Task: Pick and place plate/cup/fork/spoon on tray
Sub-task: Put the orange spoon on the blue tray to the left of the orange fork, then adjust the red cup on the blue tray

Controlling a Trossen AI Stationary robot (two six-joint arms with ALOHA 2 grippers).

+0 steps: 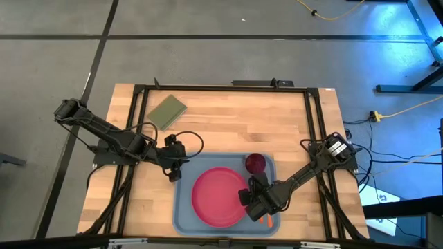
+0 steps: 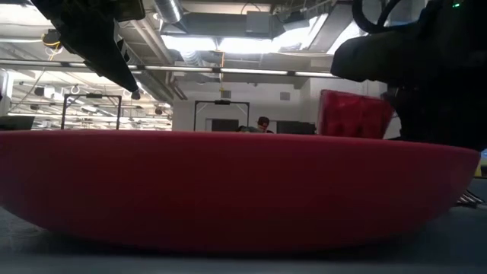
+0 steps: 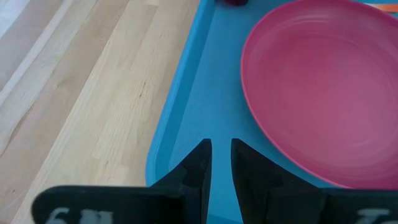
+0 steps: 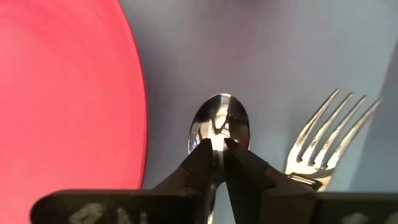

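The light-blue tray (image 1: 185,207) lies at the table's near middle. On it rest the pink plate (image 1: 220,196) and the dark red cup (image 1: 255,162), the cup at the far right corner. Right of the plate, the spoon (image 4: 219,124) and the fork (image 4: 329,134) lie side by side over the tray floor. My right gripper (image 4: 216,144) is shut on the spoon. My left gripper (image 3: 221,146) hovers above the tray's left rim (image 3: 177,106), slightly open, with nothing between its fingers. My right gripper pinches the spoon's thin neck (image 4: 216,148), just behind the rounded bowl, between its two fingers (image 4: 196,165). They come steeply from above and point along the spoon toward its bowl. Whether the spoon rests on the tray or hangs just above it, I cannot tell.
An olive-green pad (image 1: 167,111) lies on the bare wood at the far left. A black frame (image 1: 221,88) runs round the table's edges. In the low view the plate (image 2: 228,190) fills the foreground and the cup (image 2: 354,114) stands behind it.
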